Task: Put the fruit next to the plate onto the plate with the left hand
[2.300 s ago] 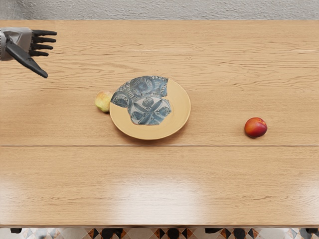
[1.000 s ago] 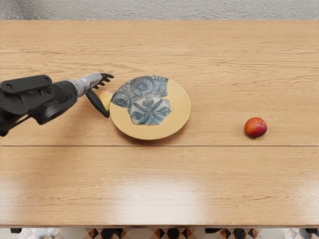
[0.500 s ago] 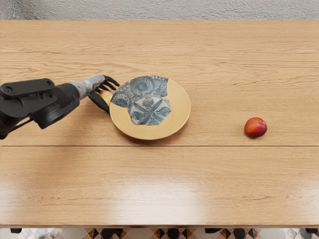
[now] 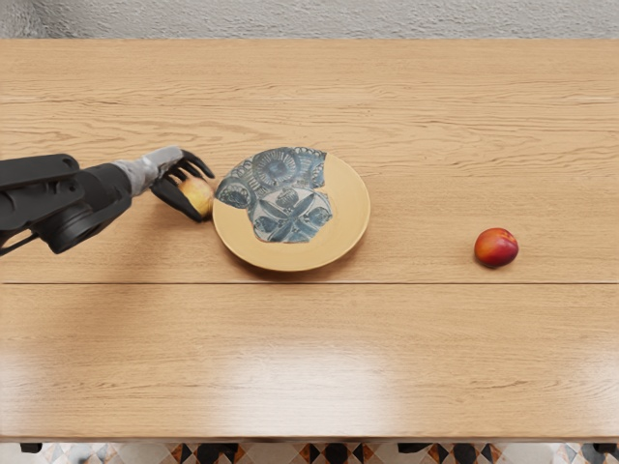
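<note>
Where the left hand (image 4: 181, 182) is: over the left part of the table (image 4: 290, 358), at the end of a dark arm (image 4: 58, 198) that enters from the left edge, just left of the plate (image 4: 350, 208).
Hand state: closed around the yellow fruit (image 4: 199, 194); the dark fingers (image 4: 196, 161) curl over its far side and the thumb (image 4: 179, 205) wraps its near side.
Yellow fruit: inside that grasp, right beside the plate's left rim and not on the plate; whether it rests on the wood or is raised off it cannot be told.
Plate: round and yellow, with a blue-grey patterned patch across its upper left.
Red fruit (image 4: 496, 247): alone on the wood, well to the right of the plate.
Table: light wooden planks, grain running left to right.
</note>
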